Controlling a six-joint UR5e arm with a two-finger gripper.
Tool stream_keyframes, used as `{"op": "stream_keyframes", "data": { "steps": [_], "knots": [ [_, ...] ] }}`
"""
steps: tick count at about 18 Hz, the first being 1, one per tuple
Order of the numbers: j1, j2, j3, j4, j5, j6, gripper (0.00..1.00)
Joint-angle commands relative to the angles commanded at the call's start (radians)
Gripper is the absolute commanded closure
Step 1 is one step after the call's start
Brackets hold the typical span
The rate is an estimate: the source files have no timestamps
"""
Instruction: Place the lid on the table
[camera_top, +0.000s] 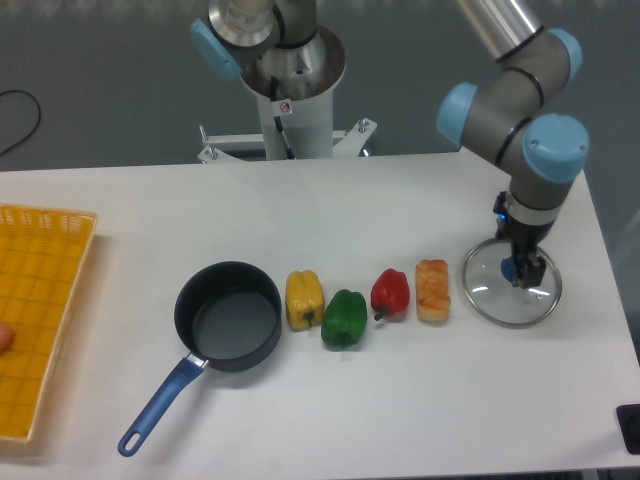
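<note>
The lid (500, 292) is round clear glass with a thin silver rim. It lies flat on the white table (400, 200) near the right edge, just right of the bread roll. Its small blue knob (509, 268) shows between my fingers. My gripper (526, 272) points straight down over the lid's centre, with its fingers open above the knob.
A dark blue saucepan (229, 315) with a long blue handle stands left of centre. A yellow pepper (304, 298), a green pepper (344, 318), a red pepper (390, 293) and a bread roll (432, 290) lie in a row. A yellow-orange mesh tray (40, 310) sits at the left edge.
</note>
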Motion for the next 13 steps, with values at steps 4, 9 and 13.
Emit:
{"op": "stream_keyframes", "data": {
  "steps": [4, 9, 13],
  "knots": [
    [-0.066, 0.028, 0.008, -0.032, 0.000, -0.123, 0.00],
    [-0.123, 0.055, 0.023, -0.086, 0.002, -0.232, 0.00],
    [-0.163, 0.061, 0.060, -0.140, 0.002, -0.304, 0.00]
  ]
}}
